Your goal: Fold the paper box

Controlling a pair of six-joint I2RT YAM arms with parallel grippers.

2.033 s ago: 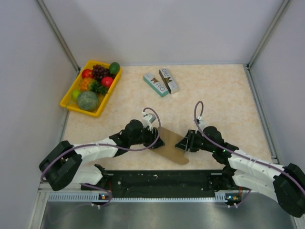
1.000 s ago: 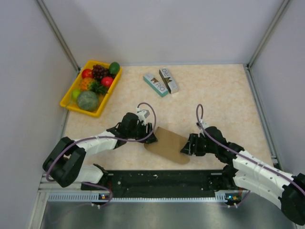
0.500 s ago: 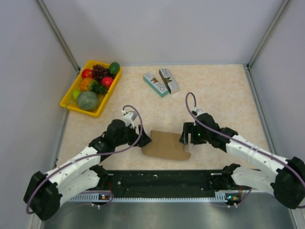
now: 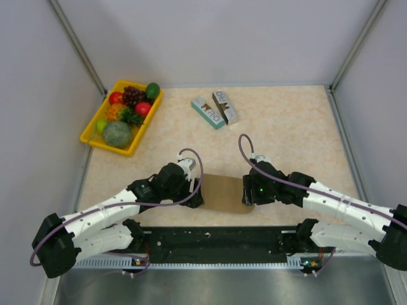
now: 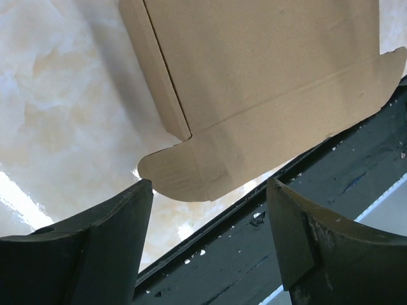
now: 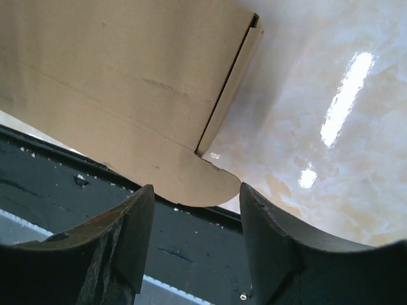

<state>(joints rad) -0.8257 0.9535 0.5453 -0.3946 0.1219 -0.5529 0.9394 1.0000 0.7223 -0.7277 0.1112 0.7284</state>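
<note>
The paper box [image 4: 220,192] is a brown cardboard box lying near the table's front edge, its long side parallel to that edge. My left gripper [image 4: 195,196] is at its left end and my right gripper [image 4: 247,196] is at its right end. In the left wrist view the paper box [image 5: 254,82] shows a rounded flap just ahead of the left gripper [image 5: 210,189], which is open and empty. In the right wrist view the paper box [image 6: 127,82] has a matching rounded flap ahead of the right gripper [image 6: 197,190], also open and empty.
A yellow tray of fruit [image 4: 91,137] stands at the back left. Two small printed boxes [image 4: 216,108] lie at the back centre. The black base rail [image 4: 216,238] runs just in front of the cardboard's near edge, with walls on both sides.
The cardboard has turned from a slant to lie square with the front edge. Both grippers have let it go and moved to its two ends, low at the table.
</note>
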